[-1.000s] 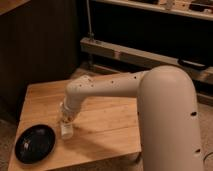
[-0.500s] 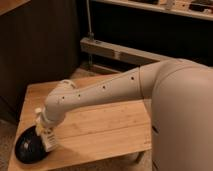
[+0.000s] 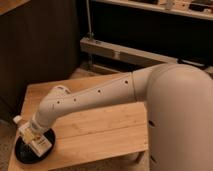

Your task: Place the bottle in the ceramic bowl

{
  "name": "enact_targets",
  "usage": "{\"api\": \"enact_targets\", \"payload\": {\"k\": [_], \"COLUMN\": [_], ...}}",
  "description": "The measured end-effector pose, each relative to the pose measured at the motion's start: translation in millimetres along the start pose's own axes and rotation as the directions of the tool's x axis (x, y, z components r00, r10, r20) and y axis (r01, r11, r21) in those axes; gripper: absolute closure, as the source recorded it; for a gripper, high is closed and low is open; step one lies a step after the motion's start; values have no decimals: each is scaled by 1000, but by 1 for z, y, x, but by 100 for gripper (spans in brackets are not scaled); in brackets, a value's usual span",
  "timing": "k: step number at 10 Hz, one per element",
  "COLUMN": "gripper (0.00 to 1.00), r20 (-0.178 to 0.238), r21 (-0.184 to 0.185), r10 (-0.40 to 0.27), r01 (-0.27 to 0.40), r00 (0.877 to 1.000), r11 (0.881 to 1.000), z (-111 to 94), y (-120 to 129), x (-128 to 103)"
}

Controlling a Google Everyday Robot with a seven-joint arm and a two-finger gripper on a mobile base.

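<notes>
The small cream-white bottle (image 3: 29,134) is tilted, its cap pointing up and to the left, right over the black ceramic bowl (image 3: 24,154). The bowl sits at the front left corner of the wooden table (image 3: 105,125). My gripper (image 3: 36,136) is at the end of the white arm, above the bowl, opening on the bottle. The bottle and gripper hide much of the bowl's middle. I cannot tell whether the bottle's base touches the bowl.
My white arm (image 3: 95,97) crosses the table from the large white body (image 3: 175,120) at the right. A dark panel (image 3: 40,45) stands behind the table at the left. A metal rail and shelving (image 3: 120,50) run along the back.
The gripper has carried the bottle left and toward the front, from the table's middle to over the black bowl, and raised it.
</notes>
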Motion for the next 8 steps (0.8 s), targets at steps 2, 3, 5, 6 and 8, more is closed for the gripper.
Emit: {"api": "enact_targets", "payload": {"k": [2, 3, 5, 6, 8], "gripper": [38, 29, 20, 20, 20], "r20": [1, -6, -39, -50, -57], "r21": [-45, -70, -108, -110, -112], "r10": [4, 0, -17, -13, -14], "r01": [-4, 0, 12, 8, 7], "r00": [1000, 1000, 999, 999, 998], "r11": [999, 998, 994, 994, 994], "z": [15, 21, 38, 41, 43], "y": [-12, -18, -25, -31, -31], "x": [-10, -14, -19, -19, -19]}}
